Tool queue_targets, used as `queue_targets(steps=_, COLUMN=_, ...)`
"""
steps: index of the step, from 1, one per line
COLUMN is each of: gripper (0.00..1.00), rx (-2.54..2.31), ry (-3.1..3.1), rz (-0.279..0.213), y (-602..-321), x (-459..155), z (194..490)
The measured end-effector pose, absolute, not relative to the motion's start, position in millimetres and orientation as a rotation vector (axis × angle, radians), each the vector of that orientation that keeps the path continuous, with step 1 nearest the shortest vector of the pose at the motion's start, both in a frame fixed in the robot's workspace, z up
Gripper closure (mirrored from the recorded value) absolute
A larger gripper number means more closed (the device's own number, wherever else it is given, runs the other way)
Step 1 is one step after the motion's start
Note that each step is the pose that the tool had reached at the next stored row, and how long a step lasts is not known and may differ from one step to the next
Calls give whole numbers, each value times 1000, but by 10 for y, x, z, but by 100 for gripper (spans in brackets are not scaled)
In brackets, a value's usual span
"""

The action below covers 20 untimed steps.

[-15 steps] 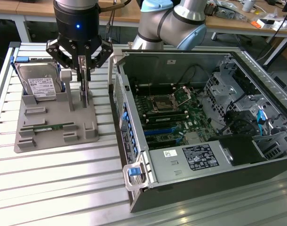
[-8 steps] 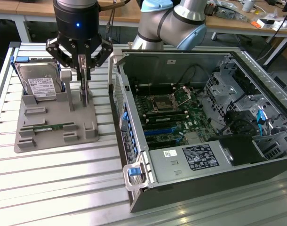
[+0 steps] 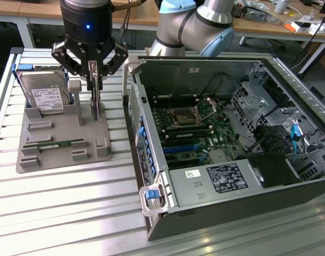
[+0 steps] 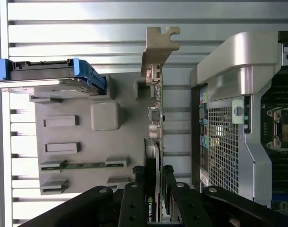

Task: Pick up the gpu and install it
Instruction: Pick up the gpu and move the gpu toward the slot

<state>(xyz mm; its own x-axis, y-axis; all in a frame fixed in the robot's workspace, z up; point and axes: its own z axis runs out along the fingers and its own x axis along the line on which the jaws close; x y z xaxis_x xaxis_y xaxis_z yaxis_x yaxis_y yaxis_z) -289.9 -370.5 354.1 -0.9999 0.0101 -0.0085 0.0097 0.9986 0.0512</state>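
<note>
The gpu (image 3: 96,105) stands on edge in a slot of the grey holder (image 3: 61,157), still seated there. In the wrist view the gpu (image 4: 156,118) is a thin dark board with its silver end bracket (image 4: 159,47) pointing away from the fingers. My gripper (image 3: 94,85) hangs straight above it, and the black fingers (image 4: 137,198) press against both faces of the card, so my gripper (image 4: 154,191) is shut on it. The open computer case (image 3: 216,133) lies to the exterior view's right, its motherboard slots (image 3: 189,149) exposed.
A silver hard drive (image 3: 45,96) with a white label stands in the holder at the exterior view's left. A slim green memory stick (image 3: 53,144) lies in the holder's second slot from the front. The case wall (image 4: 238,118) sits close beside the gpu. A slatted metal table (image 3: 72,208) carries everything.
</note>
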Motion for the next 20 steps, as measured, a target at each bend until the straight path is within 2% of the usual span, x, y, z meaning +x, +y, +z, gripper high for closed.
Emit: queue_targets(steps=20, gripper=74, rx=17, ry=3132, rz=80, y=-3706, x=-2899, z=3593)
